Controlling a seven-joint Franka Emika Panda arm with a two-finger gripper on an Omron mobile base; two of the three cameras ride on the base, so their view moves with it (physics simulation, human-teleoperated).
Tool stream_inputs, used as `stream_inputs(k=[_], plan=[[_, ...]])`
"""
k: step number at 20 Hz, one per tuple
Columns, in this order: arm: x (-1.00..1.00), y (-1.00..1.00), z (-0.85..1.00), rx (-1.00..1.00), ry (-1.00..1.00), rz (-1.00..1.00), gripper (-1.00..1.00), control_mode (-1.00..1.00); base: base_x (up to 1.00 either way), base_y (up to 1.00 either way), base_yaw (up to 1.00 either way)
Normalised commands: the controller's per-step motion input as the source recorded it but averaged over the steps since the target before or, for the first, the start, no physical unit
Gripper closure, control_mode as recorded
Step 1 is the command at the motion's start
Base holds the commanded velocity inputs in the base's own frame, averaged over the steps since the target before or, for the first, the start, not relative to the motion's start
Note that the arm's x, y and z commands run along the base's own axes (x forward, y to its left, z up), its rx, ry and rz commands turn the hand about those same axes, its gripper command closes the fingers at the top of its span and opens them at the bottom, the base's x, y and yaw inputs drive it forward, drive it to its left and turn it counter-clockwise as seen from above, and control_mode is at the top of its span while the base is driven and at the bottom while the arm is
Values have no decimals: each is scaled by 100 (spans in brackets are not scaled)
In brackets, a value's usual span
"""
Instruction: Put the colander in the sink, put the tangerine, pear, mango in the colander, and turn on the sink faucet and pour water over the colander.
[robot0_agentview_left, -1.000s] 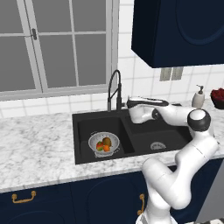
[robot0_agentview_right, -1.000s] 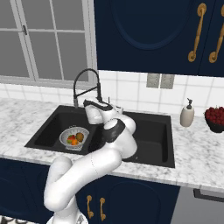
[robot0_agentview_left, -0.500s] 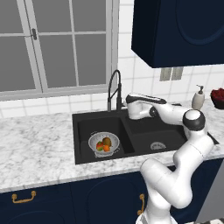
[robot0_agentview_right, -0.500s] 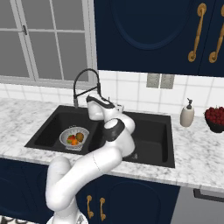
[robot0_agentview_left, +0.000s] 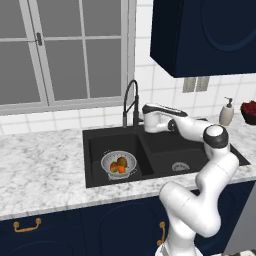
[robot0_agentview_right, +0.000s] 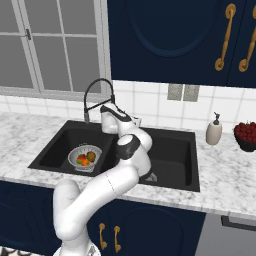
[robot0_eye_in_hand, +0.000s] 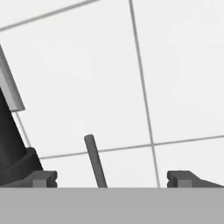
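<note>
The silver colander (robot0_agentview_left: 119, 164) (robot0_agentview_right: 85, 157) sits in the left basin of the black sink (robot0_agentview_left: 200, 150) (robot0_agentview_right: 175, 150). In it lie the red-green mango (robot0_agentview_left: 114, 167) (robot0_agentview_right: 81, 158), the orange tangerine (robot0_agentview_left: 121, 170) (robot0_agentview_right: 85, 162) and the brownish pear (robot0_agentview_left: 123, 161) (robot0_agentview_right: 91, 156). The black arched sink faucet (robot0_agentview_left: 131, 99) (robot0_agentview_right: 97, 94) rises behind the basins; no water runs. My gripper (robot0_agentview_left: 145, 116) (robot0_agentview_right: 106, 117) (robot0_eye_in_hand: 112, 178) is open at the faucet's base, facing the tiled wall. In the hand view a thin grey lever (robot0_eye_in_hand: 95, 161) stands between the fingertips (robot0_eye_in_hand: 43, 178), with the faucet's black body (robot0_eye_in_hand: 11, 144) at the left.
A pale soap pump bottle (robot0_agentview_left: 227, 111) (robot0_agentview_right: 214, 131) and a dark bowl of red fruit (robot0_agentview_left: 248, 111) (robot0_agentview_right: 246, 136) stand on the marble counter (robot0_agentview_left: 45, 165) at the right. A window is behind the counter at left, with blue cabinets overhead.
The hand has moved a little left and back toward the wall, closer to the faucet's base. The jaws stay open. The colander and fruit have not moved.
</note>
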Motion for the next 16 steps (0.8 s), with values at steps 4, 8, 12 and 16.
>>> stream_inputs(k=[4,8,12,16], plan=[[11,3,0,0,0,0,-100,-100,0,0,0],[17,0,0,0,0,0,-100,-100,0,0,0],[17,0,0,0,0,1,-100,-100,0,0,0],[16,0,0,0,0,0,-100,-100,0,0,0]])
